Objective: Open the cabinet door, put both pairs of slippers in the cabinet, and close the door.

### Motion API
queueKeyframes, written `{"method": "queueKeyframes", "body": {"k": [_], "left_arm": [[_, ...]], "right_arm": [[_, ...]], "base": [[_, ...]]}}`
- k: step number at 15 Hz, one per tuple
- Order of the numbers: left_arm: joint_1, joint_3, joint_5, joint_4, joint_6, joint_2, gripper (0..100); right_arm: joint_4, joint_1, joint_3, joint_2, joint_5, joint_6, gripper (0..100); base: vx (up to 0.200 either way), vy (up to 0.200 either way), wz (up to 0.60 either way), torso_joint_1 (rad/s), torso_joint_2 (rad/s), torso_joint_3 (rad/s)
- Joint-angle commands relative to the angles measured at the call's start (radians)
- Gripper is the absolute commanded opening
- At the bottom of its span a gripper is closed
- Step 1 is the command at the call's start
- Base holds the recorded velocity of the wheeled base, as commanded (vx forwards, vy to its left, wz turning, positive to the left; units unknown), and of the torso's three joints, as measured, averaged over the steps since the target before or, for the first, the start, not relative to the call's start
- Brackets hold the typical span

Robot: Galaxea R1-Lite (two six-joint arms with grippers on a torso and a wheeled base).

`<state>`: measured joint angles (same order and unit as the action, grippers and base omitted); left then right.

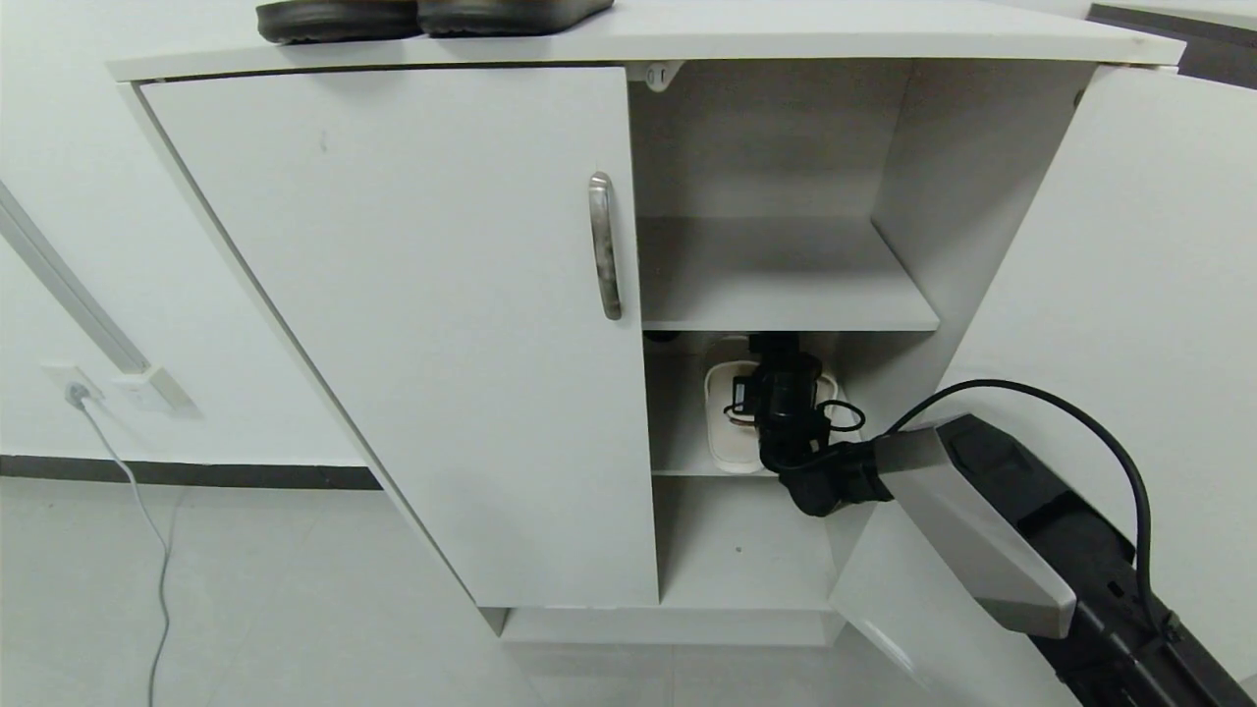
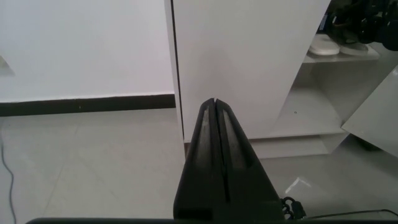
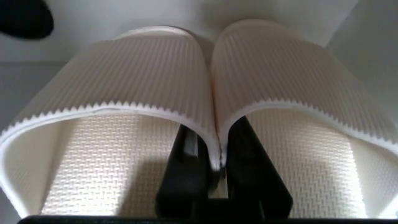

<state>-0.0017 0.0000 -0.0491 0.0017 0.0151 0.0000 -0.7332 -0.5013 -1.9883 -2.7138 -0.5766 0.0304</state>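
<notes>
right hand (image 3: 213, 158) tight on inner edges of white slippers (image 3: 124, 87), on middle shelf (image 1: 678, 427)

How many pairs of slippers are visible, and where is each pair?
2. The black pair lies on top of the cabinet. The white pair sits on the lower shelf inside, with the right gripper shut on it. More could be hidden behind the closed door.

I see one pair (image 1: 432, 18) atop the cabinet (image 1: 393, 295), the other pair (image 1: 722, 437) inside its middle compartment.
</notes>
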Motion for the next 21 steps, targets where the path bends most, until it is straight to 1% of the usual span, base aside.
{"method": "queueKeyframes", "body": {"k": [1,3,4,7,10,14,17,18,21], "left_arm": [[0.000,0.000,0.000,0.000,0.000,0.002,0],[0.000,0.000,0.000,0.000,-0.001,0.002,0],[0.000,0.000,0.000,0.000,-0.001,0.002,0],[0.000,0.000,0.002,0.000,-0.001,0.002,0],[0.000,0.000,0.002,0.000,-0.001,0.002,0],[0.000,0.000,0.003,0.000,-0.001,0.002,0],[0.000,0.000,0.003,0.000,-0.001,0.002,0],[0.000,0.000,0.003,0.000,-0.001,0.002,0],[0.000,0.000,0.003,0.000,-0.001,0.002,0]], "right_arm": [[0.006,0.006,-0.009,-0.014,0.001,0.000,0],[0.006,0.006,-0.009,-0.012,0.001,0.002,0],[0.006,0.006,-0.007,-0.012,0.001,0.002,100],[-0.002,0.004,0.022,-0.001,0.000,0.003,100],[-0.035,-0.013,0.158,0.071,-0.002,0.003,100],[-0.153,-0.031,0.356,0.177,-0.008,0.003,100],[-0.242,-0.060,0.571,0.295,-0.011,0.003,100],[-0.281,-0.074,0.672,0.353,-0.011,0.003,100],[-0.373,-0.128,0.922,0.485,-0.011,0.009,100]], "base": [[0.000,0.000,0.00,0.000,0.00,0.000],[0.000,0.000,0.00,0.000,0.00,0.000],[0.000,0.000,0.00,0.000,0.00,0.000],[0.000,0.000,0.00,0.000,0.00,0.000],[0.000,0.000,0.00,0.000,0.00,0.000],[0.000,0.000,0.00,0.000,0.00,0.000],[0.000,0.000,0.00,0.000,0.00,0.000],[0.000,0.000,0.00,0.000,0.00,0.000],[0.000,0.000,0.00,0.000,0.00,0.000]]}}
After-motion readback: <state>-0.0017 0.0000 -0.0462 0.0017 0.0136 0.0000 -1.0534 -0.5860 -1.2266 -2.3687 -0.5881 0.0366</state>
